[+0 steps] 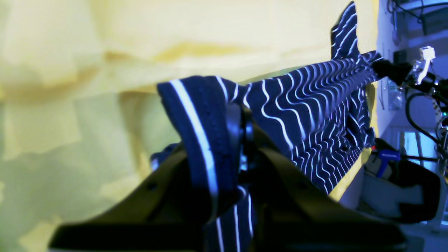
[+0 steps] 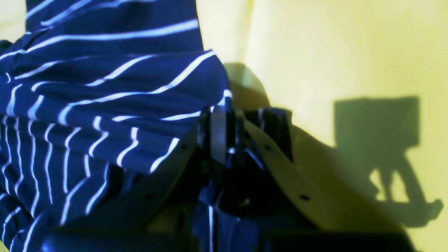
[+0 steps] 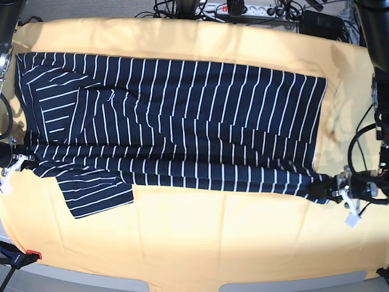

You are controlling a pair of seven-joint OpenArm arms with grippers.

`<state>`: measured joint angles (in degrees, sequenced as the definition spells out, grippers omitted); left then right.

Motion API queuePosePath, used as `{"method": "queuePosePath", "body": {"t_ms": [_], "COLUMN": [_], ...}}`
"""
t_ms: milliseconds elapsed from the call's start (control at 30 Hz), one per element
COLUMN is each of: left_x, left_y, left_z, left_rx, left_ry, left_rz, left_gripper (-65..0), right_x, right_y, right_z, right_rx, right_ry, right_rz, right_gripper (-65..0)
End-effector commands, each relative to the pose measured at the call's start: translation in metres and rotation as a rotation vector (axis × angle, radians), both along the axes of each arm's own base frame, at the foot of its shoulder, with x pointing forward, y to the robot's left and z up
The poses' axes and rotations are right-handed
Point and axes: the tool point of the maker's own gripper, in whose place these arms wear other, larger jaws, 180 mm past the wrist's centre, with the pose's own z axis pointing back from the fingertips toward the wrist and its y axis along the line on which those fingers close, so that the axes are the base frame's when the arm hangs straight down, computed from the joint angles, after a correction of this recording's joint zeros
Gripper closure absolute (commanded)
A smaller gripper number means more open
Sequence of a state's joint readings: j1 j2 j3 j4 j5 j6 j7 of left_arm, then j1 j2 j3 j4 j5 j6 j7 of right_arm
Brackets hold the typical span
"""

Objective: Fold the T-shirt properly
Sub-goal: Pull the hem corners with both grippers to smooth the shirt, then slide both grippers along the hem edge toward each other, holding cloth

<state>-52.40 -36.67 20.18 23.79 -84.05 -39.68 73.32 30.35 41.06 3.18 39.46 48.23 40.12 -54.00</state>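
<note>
The navy T-shirt (image 3: 182, 121) with thin white stripes lies spread wide across the yellow-orange cloth (image 3: 213, 243). Its near edge is stretched taut between my two grippers. My left gripper (image 3: 329, 186) is shut on the shirt's near right corner. In the left wrist view, its fingers (image 1: 241, 140) pinch a bunched striped fold (image 1: 315, 105). My right gripper (image 3: 25, 161) is shut on the near left edge. In the right wrist view, its jaws (image 2: 224, 133) clamp the fabric (image 2: 105, 105). A sleeve (image 3: 97, 191) lies flat below the left end.
The yellow-orange cloth covers the whole table. A power strip (image 3: 243, 9) and cables lie along the back edge. A clamp with a red tip (image 3: 24, 255) sits at the front left corner. Arm cables hang at the right edge (image 3: 364, 140).
</note>
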Motion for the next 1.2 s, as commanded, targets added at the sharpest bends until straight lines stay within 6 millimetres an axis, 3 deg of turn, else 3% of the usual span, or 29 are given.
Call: {"method": "queuePosePath", "body": {"t_ms": [0, 300, 1167], "left_x": [0.012, 0.000, -0.005], "left_y": [0.003, -0.007, -0.001], "left_z": [0.023, 0.014, 0.010], "left_rx": [-0.007, 0.009, 0.004], "left_ry": [-0.058, 0.004, 0.078], "left_rz": [0.003, -0.069, -0.023], "left_gripper": [0.0, 0.0, 0.0], "right_x": [0.008, -0.001, -0.005], "right_y": [-0.017, -0.033, -0.025], "right_z": [0.023, 0.039, 0.031], "right_rx": [-0.034, 0.000, 0.007], "right_ry": [-0.042, -0.036, 0.000], "right_rz": [-0.016, -0.041, -0.024], "right_gripper": [0.0, 0.0, 0.0]}}
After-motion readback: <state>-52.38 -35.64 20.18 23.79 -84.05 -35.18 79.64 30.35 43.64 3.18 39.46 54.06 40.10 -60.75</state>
